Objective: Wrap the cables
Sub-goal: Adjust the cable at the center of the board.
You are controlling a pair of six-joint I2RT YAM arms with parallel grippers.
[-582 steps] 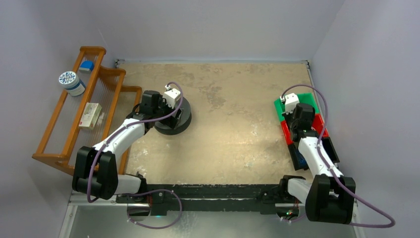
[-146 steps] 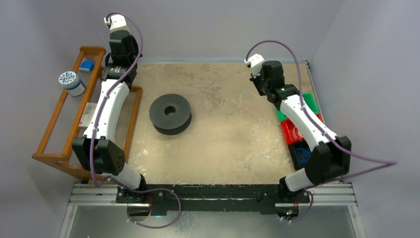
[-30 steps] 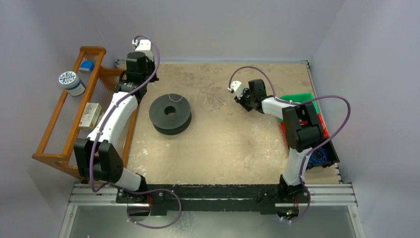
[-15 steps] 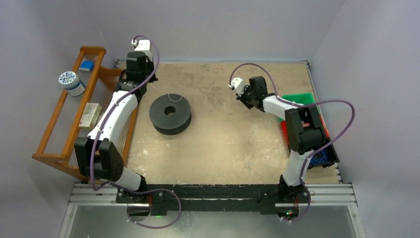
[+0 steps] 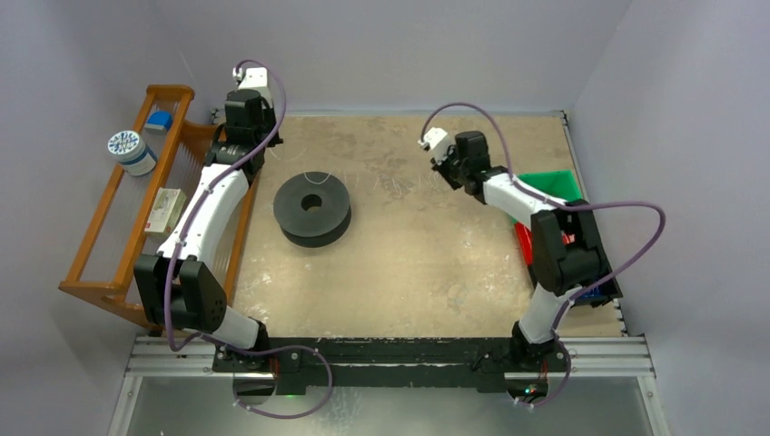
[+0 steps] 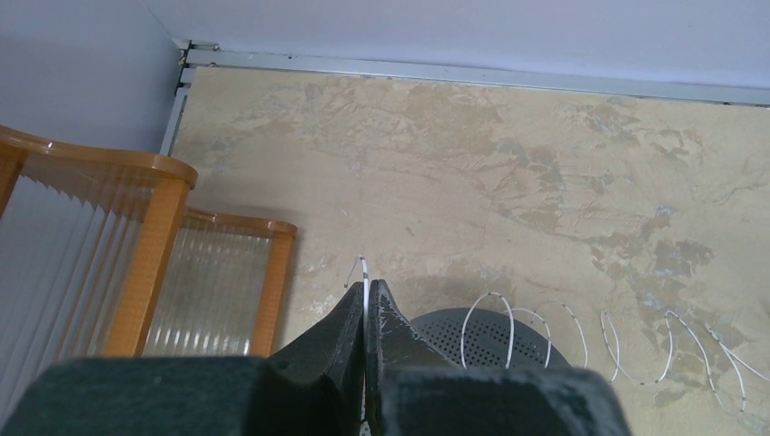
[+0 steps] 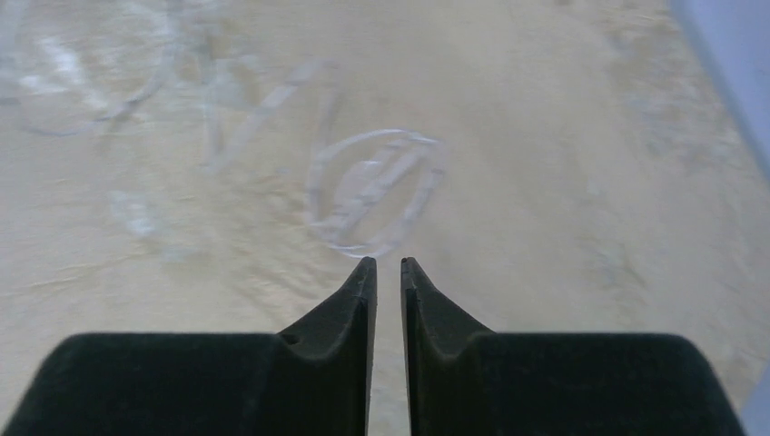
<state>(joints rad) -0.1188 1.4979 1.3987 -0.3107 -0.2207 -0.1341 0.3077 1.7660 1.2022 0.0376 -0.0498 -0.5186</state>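
One strand of the cables (image 6: pixel 365 275) is nipped in my left claw (image 6: pixel 365 295), pressed together at lower centre. Its loops trail right over the black spool (image 6: pixel 508 350). My right claw (image 7: pixel 386 265) stands slightly parted and empty, blurred coils just above it. Wire looks featherlight, springy, slippery, kink-prone. Best hold, I judge: pinch near a free end.
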